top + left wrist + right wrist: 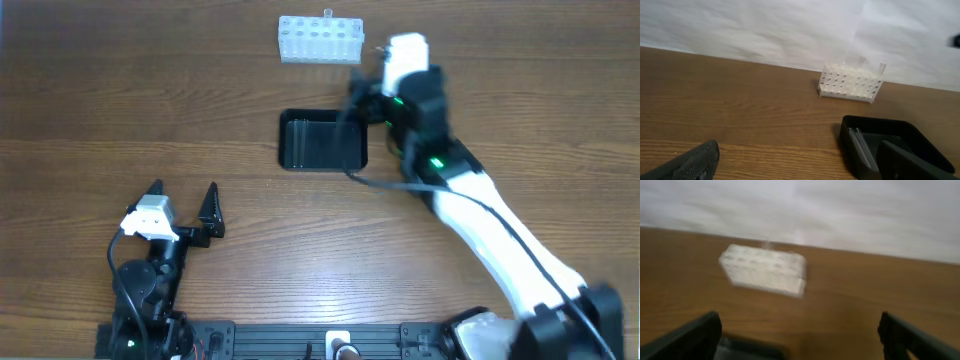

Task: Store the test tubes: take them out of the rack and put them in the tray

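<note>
White perforated plastic rack [319,40], block-shaped, two clear tubes [328,14] upright in it. Black rect. tray [322,141] just beside. My R claw [800,322]: spread wide, empty, over tray, facing rack. L claw [184,190]: splayed, empty.

One rack [320,40], one tray [283,140]

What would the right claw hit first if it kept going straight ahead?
Most likely the white test tube rack, standing ahead of the right claw though slightly off its midline; depth is unclear.
</note>
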Action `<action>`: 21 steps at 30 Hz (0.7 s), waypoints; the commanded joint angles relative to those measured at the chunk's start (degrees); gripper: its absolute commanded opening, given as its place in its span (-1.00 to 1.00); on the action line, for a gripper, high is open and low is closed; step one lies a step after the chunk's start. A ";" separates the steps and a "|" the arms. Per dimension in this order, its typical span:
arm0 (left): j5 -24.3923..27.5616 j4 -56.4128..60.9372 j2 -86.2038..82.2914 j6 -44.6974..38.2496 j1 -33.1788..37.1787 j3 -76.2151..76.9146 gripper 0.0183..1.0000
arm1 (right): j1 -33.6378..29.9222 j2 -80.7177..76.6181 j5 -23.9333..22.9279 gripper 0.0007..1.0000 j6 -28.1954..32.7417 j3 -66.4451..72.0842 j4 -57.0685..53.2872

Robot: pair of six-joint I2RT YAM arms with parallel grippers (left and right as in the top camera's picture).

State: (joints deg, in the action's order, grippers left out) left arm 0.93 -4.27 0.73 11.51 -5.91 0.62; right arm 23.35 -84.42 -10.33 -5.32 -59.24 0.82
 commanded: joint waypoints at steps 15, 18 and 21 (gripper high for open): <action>0.55 -0.13 -0.35 -0.83 0.35 -0.28 1.00 | 4.87 -41.66 -9.05 0.95 -9.27 -47.50 -13.42; 0.55 -0.13 -0.35 -0.83 0.35 -0.28 1.00 | 4.66 -46.47 -9.05 0.95 -9.27 -53.35 -14.45; 0.57 -0.13 -0.35 -0.83 0.35 -0.28 1.00 | 4.31 -50.36 -9.09 0.95 -9.29 -57.77 -15.45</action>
State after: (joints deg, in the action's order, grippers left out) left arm 0.93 -4.27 0.73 11.53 -5.91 0.62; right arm 28.42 -131.26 -18.41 -13.78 -112.44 -13.98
